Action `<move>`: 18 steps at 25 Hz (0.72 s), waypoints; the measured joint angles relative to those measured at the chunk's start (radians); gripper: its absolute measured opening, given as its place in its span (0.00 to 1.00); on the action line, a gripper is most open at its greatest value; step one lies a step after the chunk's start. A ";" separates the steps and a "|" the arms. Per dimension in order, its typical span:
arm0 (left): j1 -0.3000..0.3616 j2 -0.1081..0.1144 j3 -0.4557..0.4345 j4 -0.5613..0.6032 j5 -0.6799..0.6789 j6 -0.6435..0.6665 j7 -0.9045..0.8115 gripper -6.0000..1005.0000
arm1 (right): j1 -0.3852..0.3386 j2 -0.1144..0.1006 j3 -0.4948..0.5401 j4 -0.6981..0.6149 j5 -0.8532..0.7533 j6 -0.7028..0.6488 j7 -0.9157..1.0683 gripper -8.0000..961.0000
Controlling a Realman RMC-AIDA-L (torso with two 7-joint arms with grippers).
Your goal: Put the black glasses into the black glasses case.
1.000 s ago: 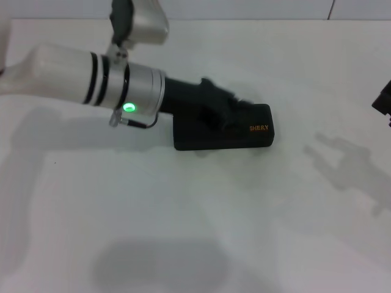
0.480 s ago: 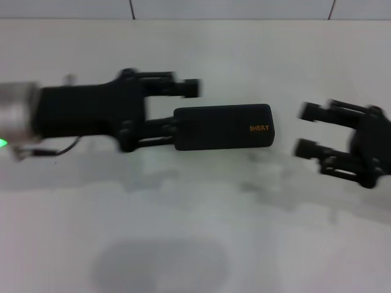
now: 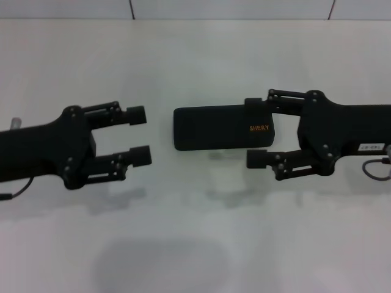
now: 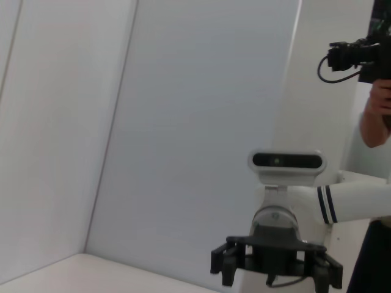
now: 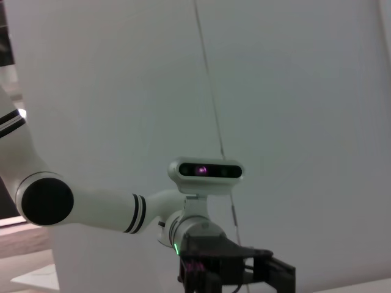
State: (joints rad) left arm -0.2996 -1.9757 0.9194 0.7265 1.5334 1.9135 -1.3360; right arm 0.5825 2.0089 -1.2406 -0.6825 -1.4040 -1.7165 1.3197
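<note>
The black glasses case [image 3: 214,128] lies shut on the white table [image 3: 195,238] at the middle, its orange lettering near its right end. The black glasses are out of view. My left gripper [image 3: 139,135] is open and empty, level with the case and a short gap to its left. My right gripper [image 3: 255,132] is open at the case's right end, one finger over the far corner and one just in front of the case. The left wrist view shows the right gripper [image 4: 275,265] facing it; the right wrist view shows the left gripper [image 5: 235,271].
The table's back edge meets a pale wall at the top of the head view. A person with a camera [image 4: 366,58] stands behind the right arm in the left wrist view.
My left gripper drew back leftward off the case and now hangs open beside it. My right gripper came in from the right to the case's right end. The case has not moved.
</note>
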 joint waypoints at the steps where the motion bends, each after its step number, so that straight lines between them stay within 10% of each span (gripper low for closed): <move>1: 0.007 0.001 0.000 -0.007 -0.001 0.001 0.011 0.71 | 0.006 0.002 0.000 -0.001 -0.004 0.001 0.000 0.85; 18: 0.013 0.003 -0.001 -0.018 0.008 -0.002 0.047 0.72 | 0.010 0.013 -0.003 0.007 -0.003 0.006 0.006 0.89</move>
State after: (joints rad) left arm -0.2866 -1.9729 0.9187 0.7086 1.5409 1.9119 -1.2890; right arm 0.5921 2.0216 -1.2441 -0.6752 -1.4070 -1.7102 1.3259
